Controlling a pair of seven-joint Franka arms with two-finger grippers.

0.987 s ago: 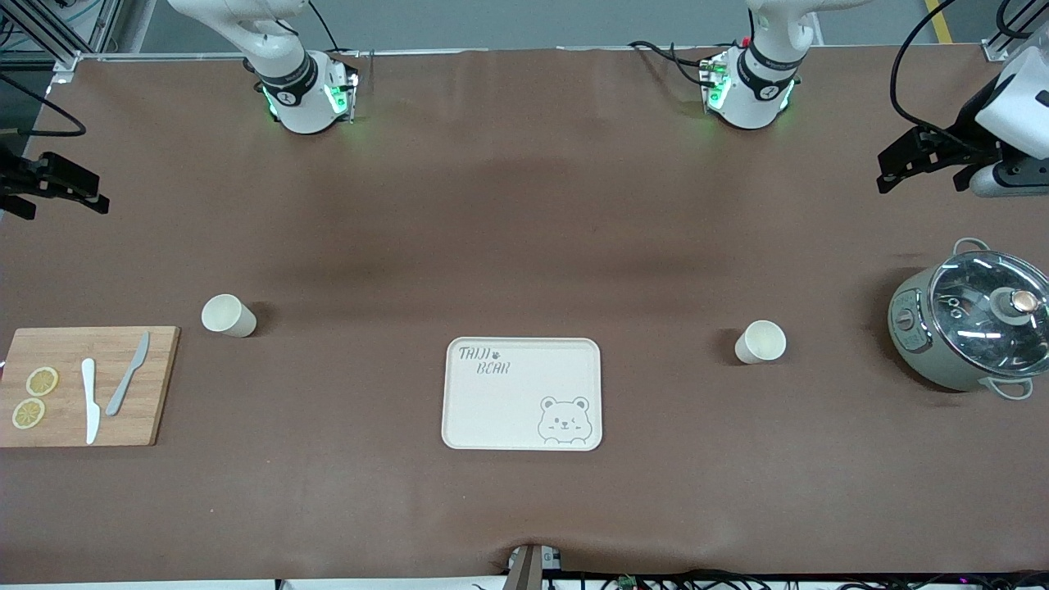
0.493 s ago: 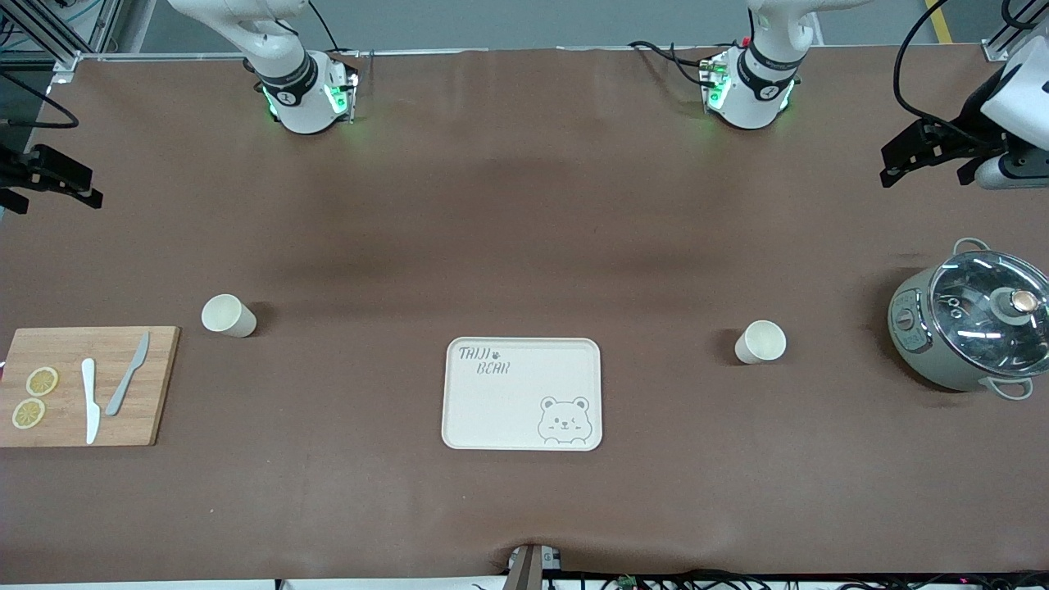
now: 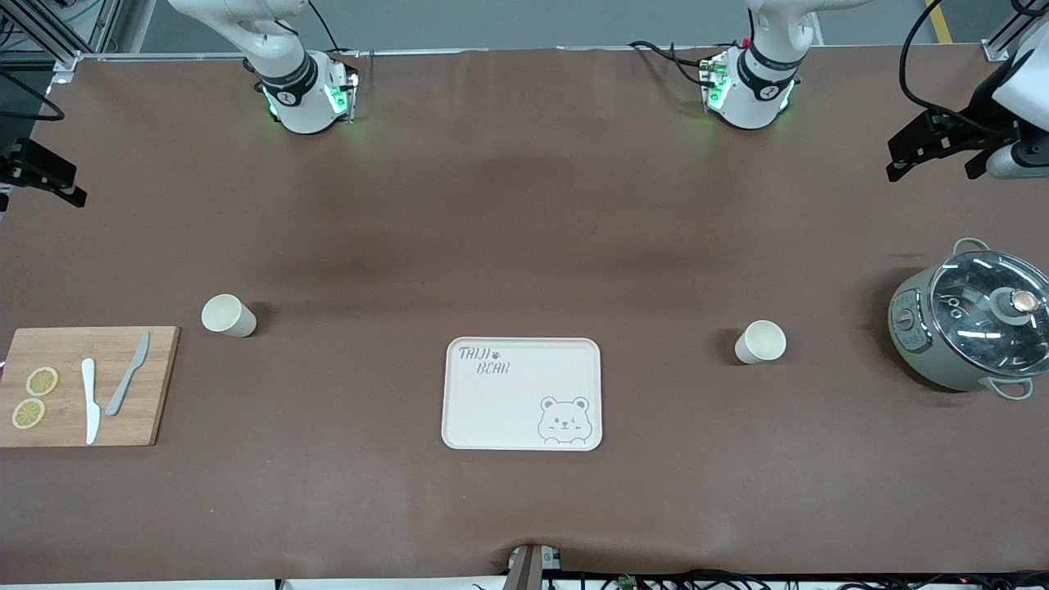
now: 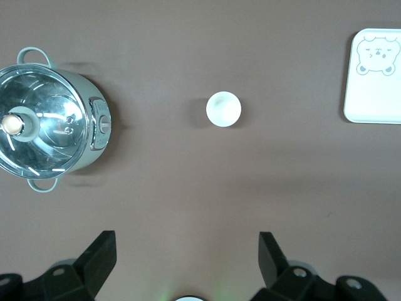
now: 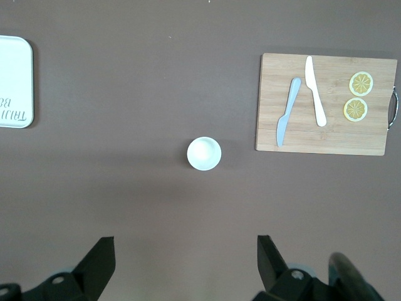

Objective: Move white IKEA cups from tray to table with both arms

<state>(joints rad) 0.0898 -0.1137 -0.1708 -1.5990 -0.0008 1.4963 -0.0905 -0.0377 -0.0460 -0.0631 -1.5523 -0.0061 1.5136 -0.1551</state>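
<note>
Fingers apart; cups untouched

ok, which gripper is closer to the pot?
Left. The left gripper is up in the air at the pot's end of the table; the right gripper is at the cutting board end.

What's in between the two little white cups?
The bear tray lies between the two cups, a bit nearer the front camera than both. The front view shows it.
</note>
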